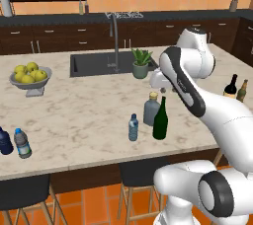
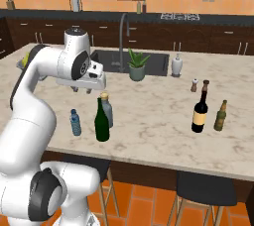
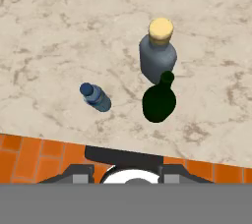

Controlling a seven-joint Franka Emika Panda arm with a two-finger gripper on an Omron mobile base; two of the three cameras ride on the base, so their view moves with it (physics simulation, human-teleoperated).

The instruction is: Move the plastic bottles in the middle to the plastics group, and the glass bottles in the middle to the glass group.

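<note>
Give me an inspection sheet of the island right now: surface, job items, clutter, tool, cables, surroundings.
Surface: marble island counter, with a sink set in it.
Job's things: small water bottle, green wine bottle and grey-blue bottle all upright in the middle. Plastics group at one end, glass group at the other.
Clutter: bowl of lemons, potted plant, soap dispenser, small shaker.
Tool: the tool hangs above the middle bottles, holding nothing; jaw opening cannot be told.
Cables: nothing seen.
Surroundings: dark stools under the near edge, back counter with dark cabinets.
</note>
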